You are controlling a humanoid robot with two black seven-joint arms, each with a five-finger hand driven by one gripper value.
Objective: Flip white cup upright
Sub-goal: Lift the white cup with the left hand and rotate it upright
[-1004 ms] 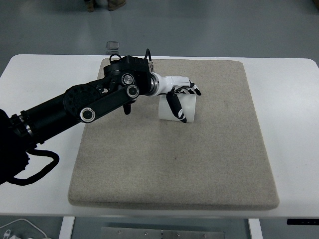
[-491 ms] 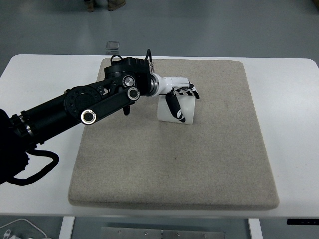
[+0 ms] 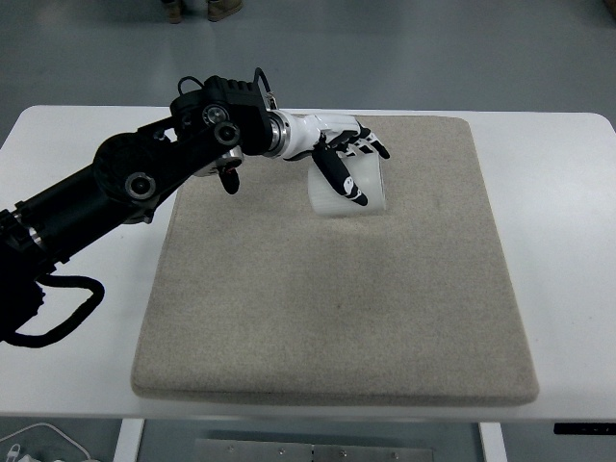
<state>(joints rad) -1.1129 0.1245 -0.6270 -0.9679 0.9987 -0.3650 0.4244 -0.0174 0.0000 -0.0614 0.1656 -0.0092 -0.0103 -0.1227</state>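
Note:
The white cup (image 3: pixel 370 192) is at the back of the grey mat (image 3: pixel 337 308), about midway across. My left hand (image 3: pixel 351 166) is shut on it: the thumb (image 3: pixel 340 179) lies across the cup's near side and the other fingers (image 3: pixel 372 149) curl over its far side. The cup looks tilted in the grasp, and the hand hides its upper part. I cannot tell which end is the mouth. The black left arm (image 3: pixel 144 183) reaches in from the left edge.
The mat lies on a white table (image 3: pixel 558 241). A small clear object (image 3: pixel 218 89) sits at the table's far edge, behind the arm. A person's shoes (image 3: pixel 202 10) show at the top edge. A white cable (image 3: pixel 38 438) hangs at the bottom left.
The left arm has swung up and back, its elbow now farther toward the far edge. The hand and the cup have risen slightly, and the cup now looks more tilted.

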